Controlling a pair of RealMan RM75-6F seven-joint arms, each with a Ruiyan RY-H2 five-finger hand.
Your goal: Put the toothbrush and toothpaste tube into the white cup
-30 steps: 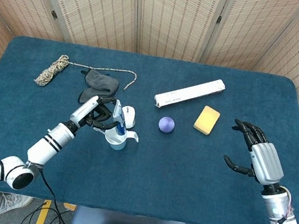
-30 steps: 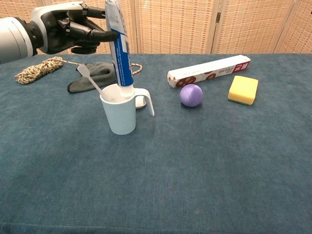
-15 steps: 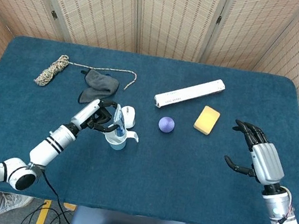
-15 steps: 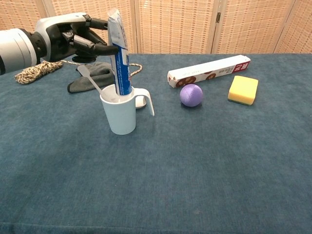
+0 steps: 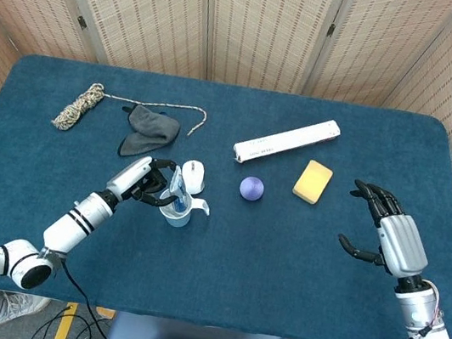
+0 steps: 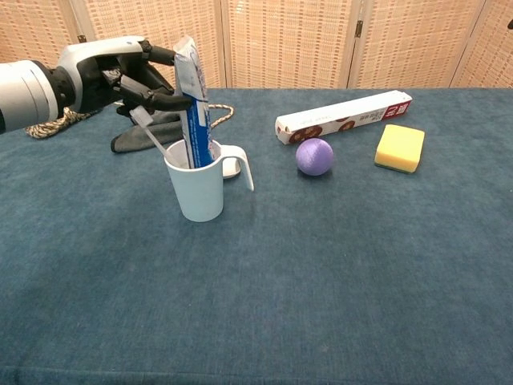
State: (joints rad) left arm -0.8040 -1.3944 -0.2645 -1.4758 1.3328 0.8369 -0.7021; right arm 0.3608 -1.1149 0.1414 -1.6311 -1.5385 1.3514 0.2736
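Note:
A white cup (image 6: 196, 192) with a side handle stands on the blue table left of centre, also seen in the head view as the cup (image 5: 176, 212). The blue-and-white toothpaste tube (image 6: 195, 104) stands upright in it, its lower end inside. My left hand (image 6: 112, 76) grips the tube's upper part from the left; the head view shows the same hand (image 5: 142, 180) beside the cup. The toothbrush (image 6: 148, 132) leans out of the cup's left rim. My right hand (image 5: 388, 234) hovers open at the table's right side, far from the cup.
A purple ball (image 5: 251, 188), a yellow sponge (image 5: 313, 181) and a long white box (image 5: 286, 141) lie right of the cup. A small white oval object (image 5: 193, 173) sits just behind it. A dark cloth (image 5: 148, 129) and a coiled rope (image 5: 77, 105) lie at the back left.
My left hand has lowered the toothpaste tube deeper into the cup and come down with it. The right hand has stayed put.

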